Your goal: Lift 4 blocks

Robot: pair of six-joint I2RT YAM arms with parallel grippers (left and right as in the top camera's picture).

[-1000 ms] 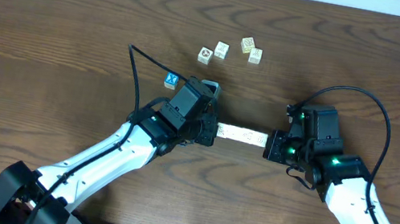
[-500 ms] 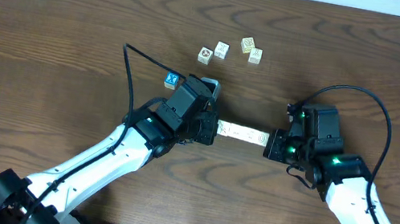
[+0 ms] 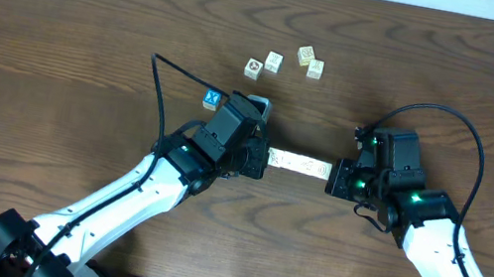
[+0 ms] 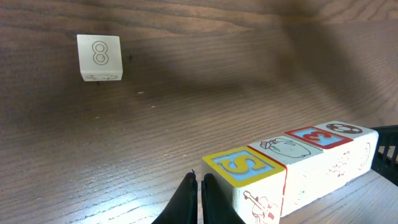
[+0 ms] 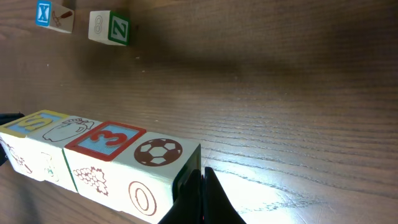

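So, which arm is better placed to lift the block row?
Neither alone. The shut left tool presses one end of the row, the shut right tool the other; both should probably rise together.

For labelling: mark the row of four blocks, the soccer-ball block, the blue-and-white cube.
row of four blocks point(image 3: 299, 164), overhead view, top middle
soccer-ball block point(image 5: 158, 152), right wrist view, ball print
blue-and-white cube point(image 3: 211, 100), overhead view, top face
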